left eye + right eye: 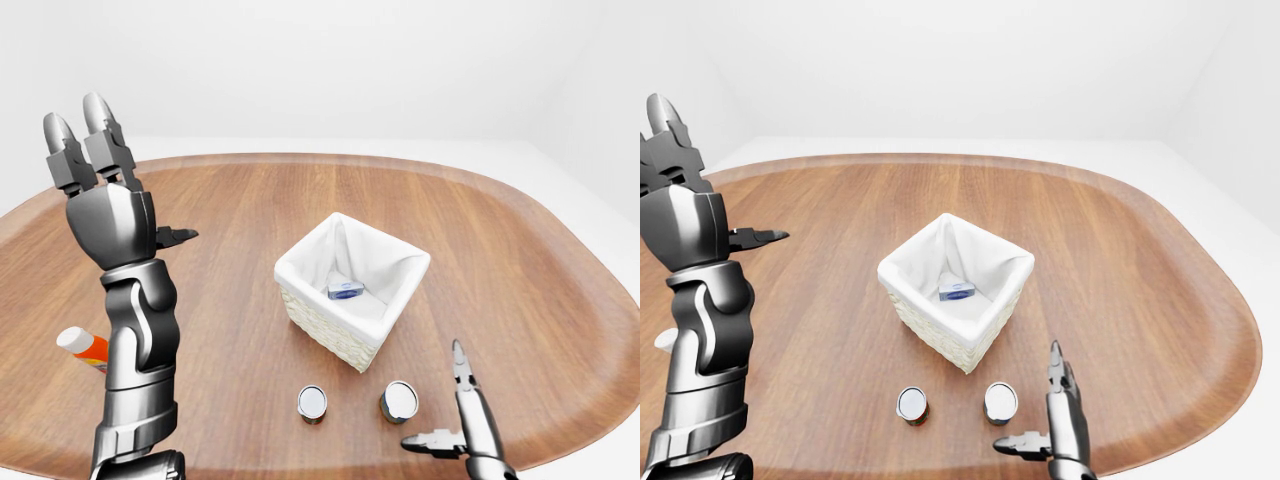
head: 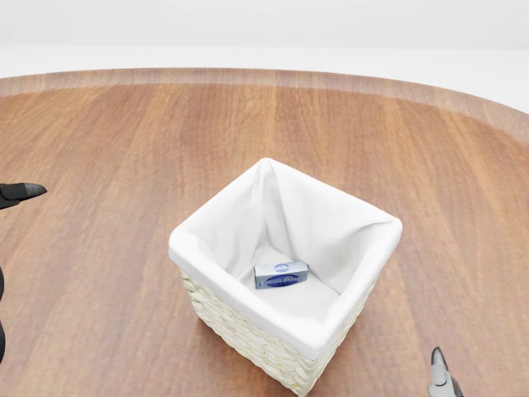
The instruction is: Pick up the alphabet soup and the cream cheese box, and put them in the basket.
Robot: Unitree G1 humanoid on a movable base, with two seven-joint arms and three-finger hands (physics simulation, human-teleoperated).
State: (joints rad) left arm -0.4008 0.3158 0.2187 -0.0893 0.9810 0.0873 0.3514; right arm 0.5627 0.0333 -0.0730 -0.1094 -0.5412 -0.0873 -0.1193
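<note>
Metal ends face the camera on two small cans lying on the wooden counter (image 1: 520, 280) just below the basket (image 1: 340, 335) in the left-eye view, one (image 1: 312, 402) to the left and one (image 1: 399, 400) to the right; which of them is the alphabet soup cannot be told, while the cream cheese box (image 1: 345, 290) already rests on the basket's white liner. Either can looks rigid, smooth and fairly heavy for its size, likely to roll, so a grasp across its curved side seems safest. The right hand (image 1: 455, 420) hangs with fingers spread beside the right can, touching nothing, and the left hand (image 1: 100, 200) is raised, fingers extended and empty.
</note>
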